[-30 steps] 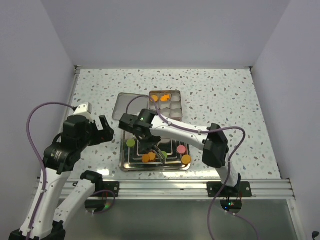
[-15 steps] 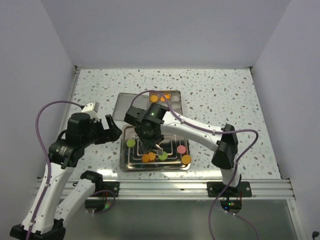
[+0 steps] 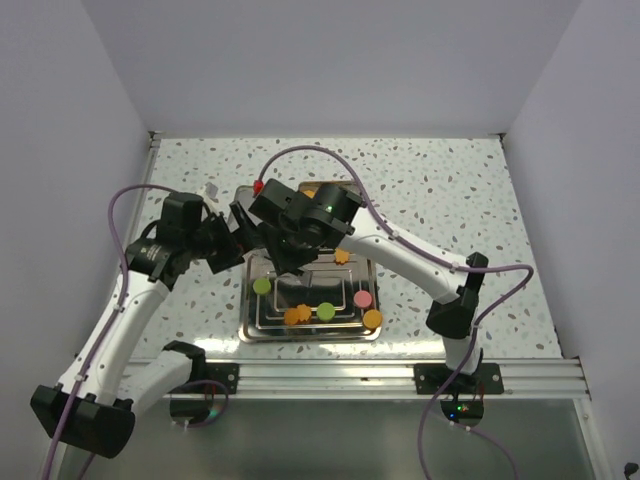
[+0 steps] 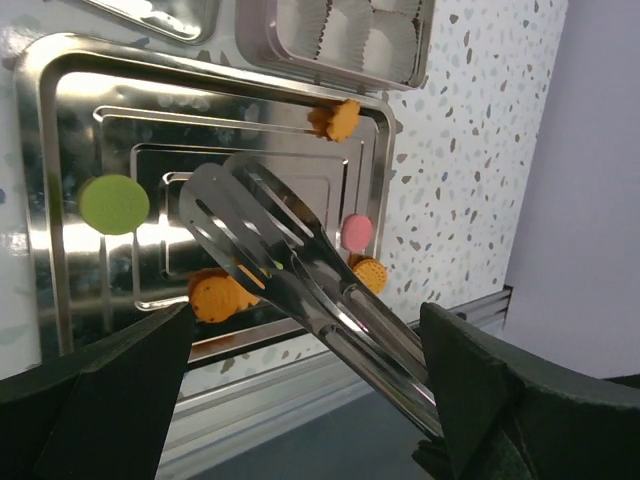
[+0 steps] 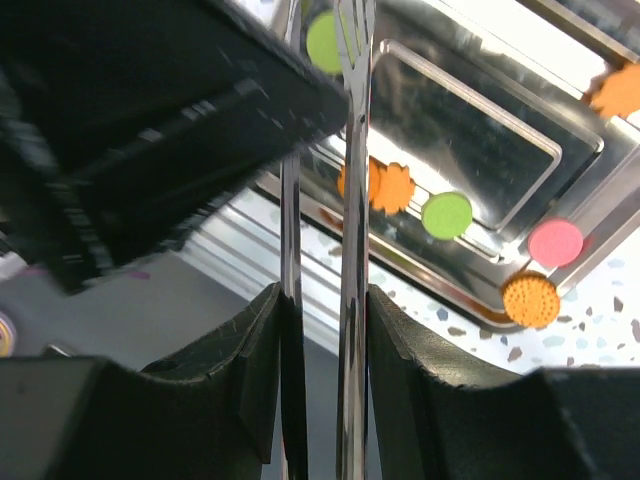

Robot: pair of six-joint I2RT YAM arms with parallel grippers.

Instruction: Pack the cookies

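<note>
Plain pale lavender-grey walls close the scene on three sides: a back wall (image 3: 330, 60) across the top of the frame, and a left wall (image 3: 50, 150) and a right wall (image 3: 590, 180) slanting down its edges. Between them lies a white worktop (image 3: 450, 190) speckled with grey and brown. It is evenly lit and edged along the bottom by a silver metal rail (image 3: 330, 375).

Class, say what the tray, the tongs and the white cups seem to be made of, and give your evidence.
Tray: polished metal, likely steel; mirror glare and reflections. Tongs: the same shiny metal, with slotted blades. Cups: probably thin paper; matte white, pleated walls.
</note>
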